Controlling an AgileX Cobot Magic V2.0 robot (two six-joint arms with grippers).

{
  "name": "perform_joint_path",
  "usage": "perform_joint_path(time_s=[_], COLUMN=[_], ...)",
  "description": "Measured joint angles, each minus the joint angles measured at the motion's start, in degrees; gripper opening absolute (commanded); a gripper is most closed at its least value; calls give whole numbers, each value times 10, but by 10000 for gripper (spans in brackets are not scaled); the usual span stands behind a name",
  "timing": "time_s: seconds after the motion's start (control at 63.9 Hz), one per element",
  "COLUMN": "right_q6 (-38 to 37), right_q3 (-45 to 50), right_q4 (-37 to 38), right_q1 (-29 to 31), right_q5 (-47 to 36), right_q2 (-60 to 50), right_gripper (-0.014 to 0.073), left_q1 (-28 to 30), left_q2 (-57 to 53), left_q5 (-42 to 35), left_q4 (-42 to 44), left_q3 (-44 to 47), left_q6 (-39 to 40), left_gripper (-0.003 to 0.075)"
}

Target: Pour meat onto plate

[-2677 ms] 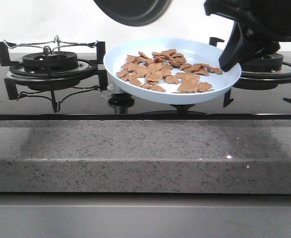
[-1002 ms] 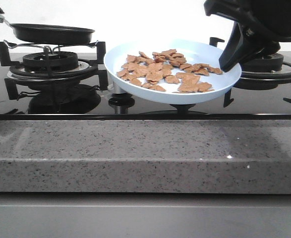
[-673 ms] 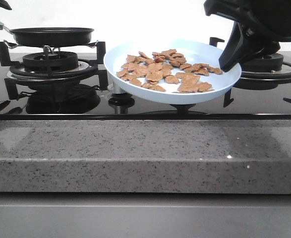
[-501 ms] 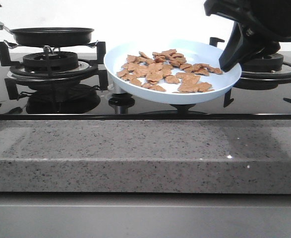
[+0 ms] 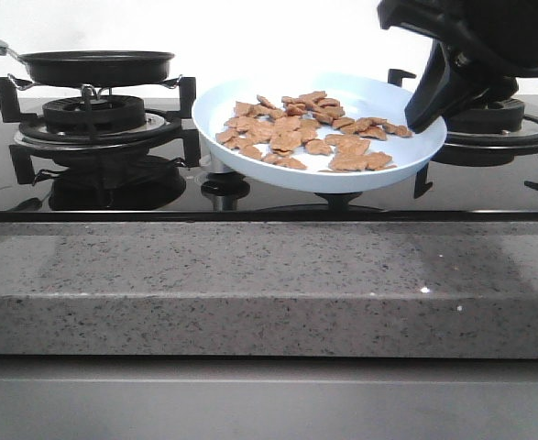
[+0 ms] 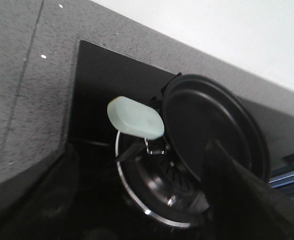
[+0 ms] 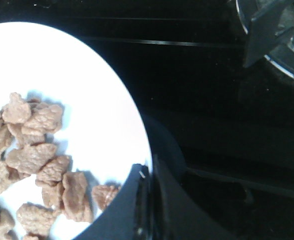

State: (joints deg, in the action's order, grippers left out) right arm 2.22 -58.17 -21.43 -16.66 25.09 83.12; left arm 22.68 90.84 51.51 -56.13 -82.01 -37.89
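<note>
Right gripper (image 5: 426,117) clamped on rim of pale-blue plate (image 5: 250,151), held tilted above black glass hob (image 5: 159,197). Meat (image 5: 305,130) spread across plate. Left gripper's fingers blurred in wrist view; grip unreadable. Frying pan (image 5: 96,64) on left burner (image 5: 93,117). Grey speckled countertop (image 5: 269,284) in front.

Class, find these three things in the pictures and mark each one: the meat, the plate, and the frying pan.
meat (image 5: 301,136), front view, middle of the pile.
plate (image 5: 342,180), front view, bare front outer wall below the rim.
frying pan (image 5: 96,67), front view, black side wall.
</note>
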Motion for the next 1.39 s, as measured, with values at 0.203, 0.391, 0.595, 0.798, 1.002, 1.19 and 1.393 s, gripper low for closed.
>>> perform_joint_path(time_s=[0.203, 0.391, 0.595, 0.798, 1.002, 1.19, 1.393], right_q6=[0, 0, 0, 0, 0, 0, 0], right_q3=[0, 0, 0, 0, 0, 0, 0], right_q4=[0, 0, 0, 0, 0, 0, 0], right_q1=[0, 0, 0, 0, 0, 0, 0], right_q5=[0, 0, 0, 0, 0, 0, 0], right_q2=[0, 0, 0, 0, 0, 0, 0], right_gripper=[-68, -68, -68, -68, -68, -68, -68], left_q1=[-76, -210, -336, -387, -389, -389, -389], left_q2=[-107, -189, -256, -309, -381, -456, -502], left_q5=[-1, 1, 2, 2, -10, -25, -27], left_q4=[147, 334, 517, 548, 551, 551, 552], left_q3=[8, 42, 106, 176, 244, 298, 330], left_q6=[60, 162, 300, 359, 390, 405, 407], left_gripper=[450, 450, 450, 450, 450, 450, 450])
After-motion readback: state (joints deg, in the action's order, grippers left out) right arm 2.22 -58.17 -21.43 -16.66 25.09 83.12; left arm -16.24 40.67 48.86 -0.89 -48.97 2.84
